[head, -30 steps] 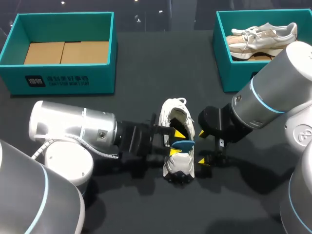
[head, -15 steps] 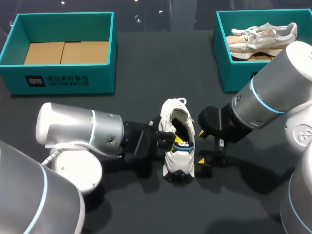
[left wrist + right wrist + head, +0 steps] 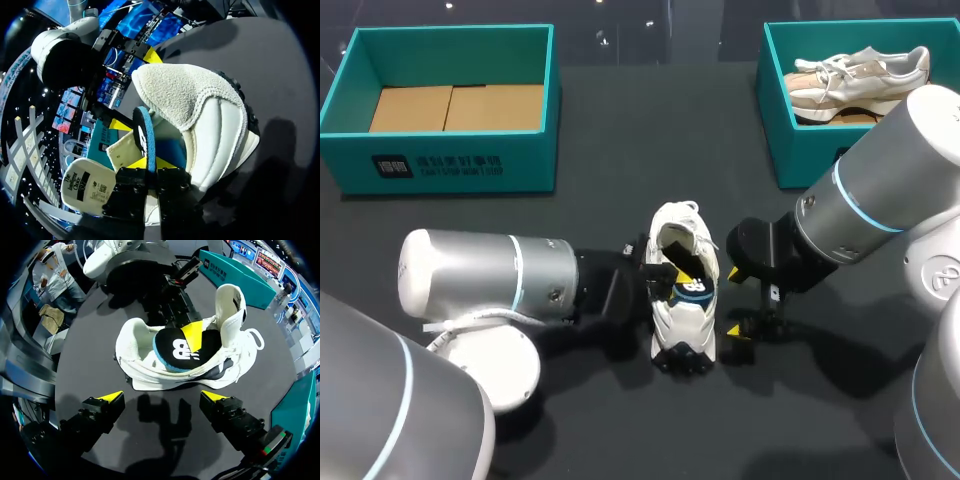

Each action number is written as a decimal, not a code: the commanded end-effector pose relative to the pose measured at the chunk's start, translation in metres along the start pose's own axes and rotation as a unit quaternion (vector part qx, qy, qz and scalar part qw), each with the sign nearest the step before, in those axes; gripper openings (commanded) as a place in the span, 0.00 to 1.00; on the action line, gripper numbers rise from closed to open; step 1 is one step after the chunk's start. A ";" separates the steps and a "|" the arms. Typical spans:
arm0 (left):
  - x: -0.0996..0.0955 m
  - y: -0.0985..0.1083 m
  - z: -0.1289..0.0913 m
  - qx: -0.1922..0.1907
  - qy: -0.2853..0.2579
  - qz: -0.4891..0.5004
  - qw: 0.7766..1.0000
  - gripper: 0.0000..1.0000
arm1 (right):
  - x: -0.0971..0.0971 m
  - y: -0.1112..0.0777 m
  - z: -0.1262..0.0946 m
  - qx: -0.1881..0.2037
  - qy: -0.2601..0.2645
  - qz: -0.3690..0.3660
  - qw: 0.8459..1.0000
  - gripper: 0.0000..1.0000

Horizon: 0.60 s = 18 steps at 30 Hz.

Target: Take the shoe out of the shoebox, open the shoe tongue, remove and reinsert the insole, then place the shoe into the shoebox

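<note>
White sneaker with grey suede patches and a dark sole (image 3: 685, 322) stands on the black counter (image 3: 650, 140), roughly midway between our two arms. Its heel end is nearer us and its toe points toward the far edge. Its tongue (image 3: 231, 302) is pulled up and forward, so the mouth of the shoe gapes wide, and a loop of white lace lies beside the tongue.

In that mouth sits a black insole with a blue rim and a white logo (image 3: 172, 351). Its heel end shows above the collar. We cannot tell how far the front of it reaches into the shoe.

Our left gripper (image 3: 150, 164) comes in from the shoe's left side and is clamped on the insole. In the left wrist view the blue rim runs edge-on between the two yellow tips, with one tip against each face.

Our right gripper (image 3: 164, 397) sits low over the counter just beside the shoe's right side. Its fingers are spread wide, one tip toward the heel and one toward the toe, and both are clear of the shoe.

At the far left of the counter, well apart from the shoe, stands a teal shoebox with a brown cardboard floor (image 3: 450, 165). At the far right is a second teal shoebox (image 3: 778, 120) holding a pale beige-and-white sneaker (image 3: 860, 75). Our right arm hides that box's near corner.
</note>
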<state>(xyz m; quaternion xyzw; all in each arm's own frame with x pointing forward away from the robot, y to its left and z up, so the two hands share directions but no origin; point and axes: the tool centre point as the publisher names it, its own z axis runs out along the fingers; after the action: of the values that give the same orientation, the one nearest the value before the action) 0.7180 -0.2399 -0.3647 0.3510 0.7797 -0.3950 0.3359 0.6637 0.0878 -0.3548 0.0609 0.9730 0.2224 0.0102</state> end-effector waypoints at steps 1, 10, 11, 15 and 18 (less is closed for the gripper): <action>-0.004 -0.004 0.000 0.032 0.003 -0.033 0.999 0.00 | 0.001 0.000 0.001 0.000 -0.001 0.000 1.000 1.00; -0.014 -0.035 -0.015 0.092 0.018 -0.085 0.992 0.31 | 0.001 0.000 0.001 0.000 -0.001 0.000 1.000 1.00; -0.014 -0.037 -0.016 0.098 0.022 -0.089 0.991 0.31 | 0.001 0.000 0.001 0.000 -0.001 0.000 1.000 1.00; -0.015 -0.045 -0.018 0.116 0.031 -0.102 0.988 0.29 | 0.001 0.000 0.001 0.000 -0.001 0.000 1.000 1.00; -0.014 -0.050 -0.019 0.125 0.038 -0.109 0.985 0.26 | 0.001 0.000 0.001 0.000 -0.001 0.000 1.000 1.00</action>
<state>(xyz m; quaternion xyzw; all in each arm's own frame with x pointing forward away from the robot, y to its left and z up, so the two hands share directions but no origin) 0.6810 -0.2548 -0.3293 0.3155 0.7703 -0.5083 0.2205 0.6638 0.0878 -0.3548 0.0609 0.9730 0.2224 0.0102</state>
